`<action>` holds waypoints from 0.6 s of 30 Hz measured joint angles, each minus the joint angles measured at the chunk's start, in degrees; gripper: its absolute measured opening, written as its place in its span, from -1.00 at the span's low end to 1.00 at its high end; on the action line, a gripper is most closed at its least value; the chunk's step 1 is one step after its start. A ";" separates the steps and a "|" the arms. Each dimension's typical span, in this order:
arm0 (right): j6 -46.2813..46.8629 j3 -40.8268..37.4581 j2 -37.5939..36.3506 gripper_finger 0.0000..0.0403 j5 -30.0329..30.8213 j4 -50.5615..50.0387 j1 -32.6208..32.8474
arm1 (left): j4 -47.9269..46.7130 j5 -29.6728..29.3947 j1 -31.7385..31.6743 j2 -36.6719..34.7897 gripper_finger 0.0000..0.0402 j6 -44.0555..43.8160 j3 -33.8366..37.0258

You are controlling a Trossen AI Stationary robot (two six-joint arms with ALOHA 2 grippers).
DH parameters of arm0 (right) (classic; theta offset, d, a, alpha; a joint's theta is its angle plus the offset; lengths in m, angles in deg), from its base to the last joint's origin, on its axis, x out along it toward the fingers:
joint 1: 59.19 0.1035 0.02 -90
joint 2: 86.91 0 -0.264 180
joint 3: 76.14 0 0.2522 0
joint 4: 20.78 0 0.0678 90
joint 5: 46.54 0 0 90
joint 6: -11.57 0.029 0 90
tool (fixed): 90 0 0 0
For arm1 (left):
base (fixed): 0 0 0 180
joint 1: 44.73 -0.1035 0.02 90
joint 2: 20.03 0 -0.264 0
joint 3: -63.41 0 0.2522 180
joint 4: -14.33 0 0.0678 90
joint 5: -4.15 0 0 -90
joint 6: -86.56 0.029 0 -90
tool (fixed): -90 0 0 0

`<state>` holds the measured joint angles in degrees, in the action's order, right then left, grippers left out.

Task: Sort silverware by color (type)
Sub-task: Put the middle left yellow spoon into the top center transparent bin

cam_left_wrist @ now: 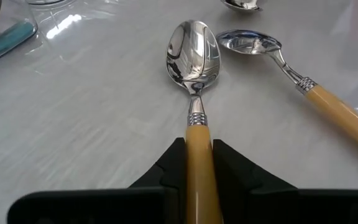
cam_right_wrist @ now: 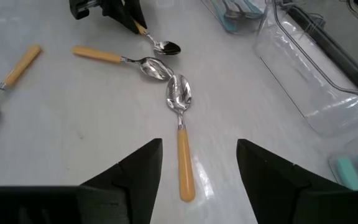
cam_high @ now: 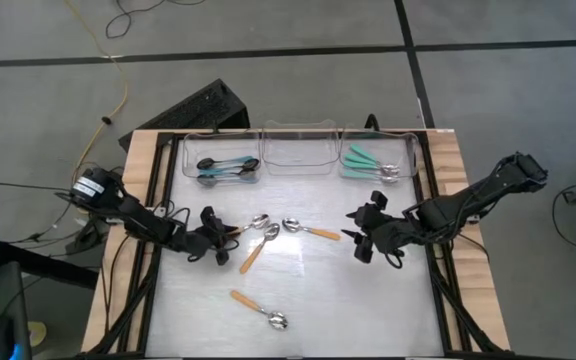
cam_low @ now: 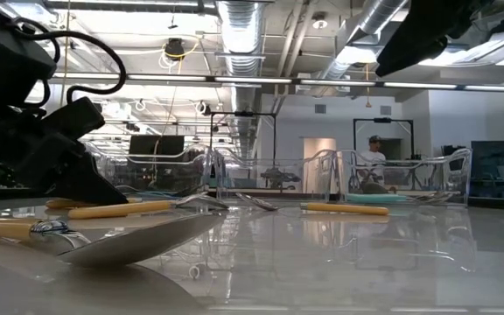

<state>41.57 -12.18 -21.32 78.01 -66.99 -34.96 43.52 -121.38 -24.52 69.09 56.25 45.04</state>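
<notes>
Several orange-handled, silver-bowled spoons lie on the table. My left gripper [cam_high: 218, 233] [cam_left_wrist: 199, 168] is shut on one of them [cam_high: 253, 223], toward the table's left. A second [cam_high: 258, 248] lies slanted just beside it. A third [cam_high: 310, 231] [cam_right_wrist: 180, 124] points its handle at my right gripper [cam_high: 361, 238] [cam_right_wrist: 197, 168], which is open and raised, its fingers well above the table and not touching the handle. A fourth [cam_high: 260, 309] lies near the near edge. Blue-handled spoons [cam_high: 226, 168] and teal-handled spoons [cam_high: 371, 163] lie in the far bins. My left gripper pinches the spoon's orange handle [cam_left_wrist: 197, 134] between its two fingers, a little behind the silver collar. The fingers lie along the handle, coming low from the table's left. The bowl [cam_left_wrist: 193, 53] points away from the gripper; whether it rests on the table I cannot tell.
Three clear bins stand in a row along the far edge: the left one [cam_high: 190, 160], the middle one [cam_high: 298, 155] with nothing in it, and the right one [cam_high: 408, 160]. A black frame [cam_high: 438, 270] borders the table. A person sits far behind the table [cam_low: 373, 157].
</notes>
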 joint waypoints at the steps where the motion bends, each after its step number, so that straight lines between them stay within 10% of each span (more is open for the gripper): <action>1: 0.00 0.00 0.00 0.16 -0.01 0.08 0.00 | 0.69 0.14 -0.02 -0.54 -0.81 0.69 0.03; 18: -3.75 0.11 1.17 0.16 0.63 8.06 -0.65 | 8.85 -4.15 0.04 -17.37 -0.81 14.12 -0.12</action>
<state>37.82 -12.07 -20.15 78.65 -58.93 -35.61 52.37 -125.53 -24.48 51.71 70.38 44.92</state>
